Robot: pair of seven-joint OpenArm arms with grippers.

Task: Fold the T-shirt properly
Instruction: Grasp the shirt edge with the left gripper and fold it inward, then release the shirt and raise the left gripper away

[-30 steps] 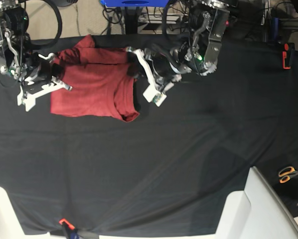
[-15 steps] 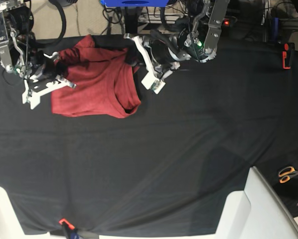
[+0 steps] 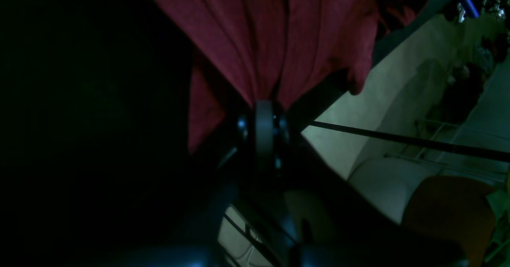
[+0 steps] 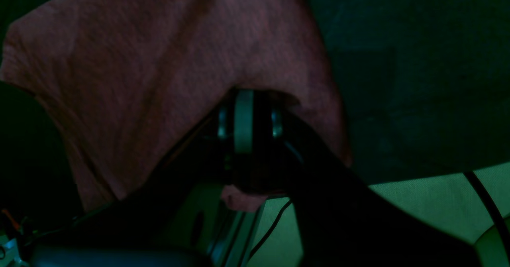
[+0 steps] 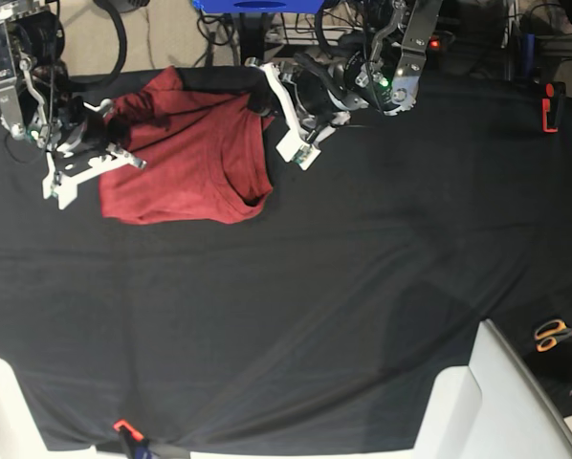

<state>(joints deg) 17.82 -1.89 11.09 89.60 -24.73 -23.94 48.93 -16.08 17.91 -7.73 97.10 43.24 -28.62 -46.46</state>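
The rust-red T-shirt lies bunched at the back left of the black table cloth. My left gripper, on the base view's right, is shut on the shirt's right edge and holds it lifted. In the left wrist view the gripper pinches cloth that fans out in folds. My right gripper, on the base view's left, is shut on the shirt's left edge. In the right wrist view the gripper shows in front of the cloth.
Orange-handled scissors lie at the right edge. A red-orange tool stands at the back right. White panels rise at the front corners. An orange clip sits at the front edge. Cables and a blue frame lie behind the table.
My left gripper has moved back and slightly right with the shirt's right edge, pulling the cloth taut. My right gripper shifted slightly back and holds its edge.
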